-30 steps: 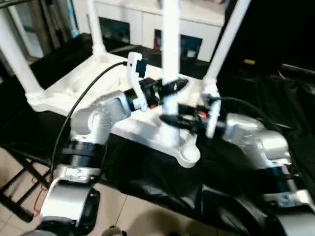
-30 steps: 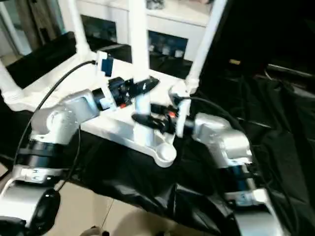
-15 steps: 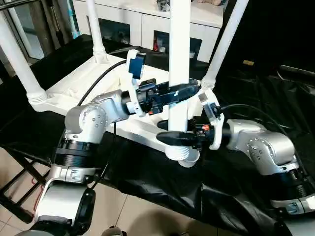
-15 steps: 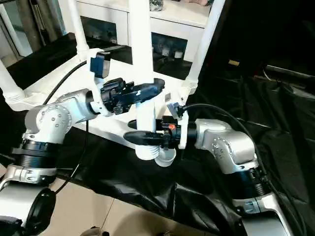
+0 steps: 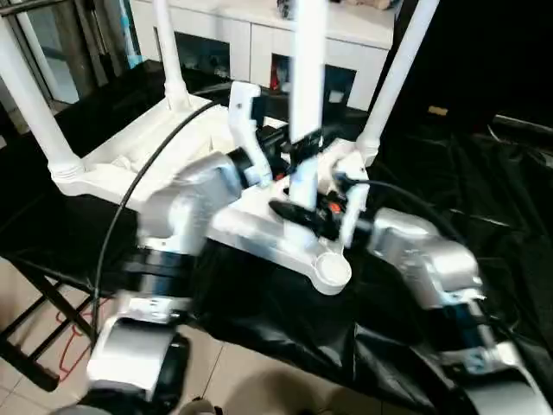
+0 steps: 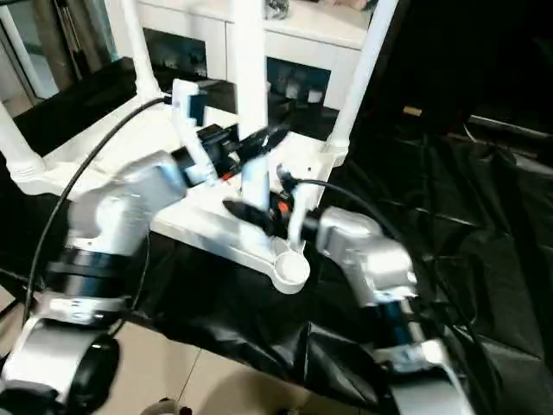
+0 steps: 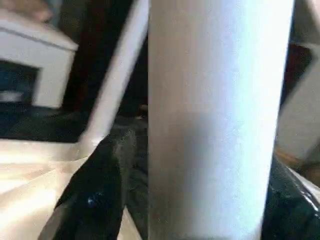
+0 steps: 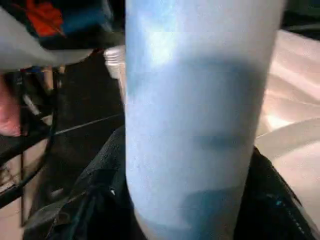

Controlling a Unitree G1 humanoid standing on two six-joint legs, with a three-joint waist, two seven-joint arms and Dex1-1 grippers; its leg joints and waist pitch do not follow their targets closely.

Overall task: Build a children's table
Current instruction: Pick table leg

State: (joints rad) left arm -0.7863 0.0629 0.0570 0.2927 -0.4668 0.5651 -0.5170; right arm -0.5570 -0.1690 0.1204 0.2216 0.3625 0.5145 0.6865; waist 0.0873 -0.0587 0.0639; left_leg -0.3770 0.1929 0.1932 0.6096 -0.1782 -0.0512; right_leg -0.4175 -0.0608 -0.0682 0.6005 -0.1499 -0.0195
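The table top (image 5: 130,160) lies upside down on the bench (image 5: 484,199), three legs seated. Left gripper (image 5: 304,149) and right gripper (image 5: 298,210) both clasp the fourth leg (image 5: 307,95), upright beside the empty near socket (image 5: 332,270); next, guide it in

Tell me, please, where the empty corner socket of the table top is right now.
In the left eye view the empty corner socket sits at the table top's nearest corner, just below the leg between both pincers, over the black sheet.
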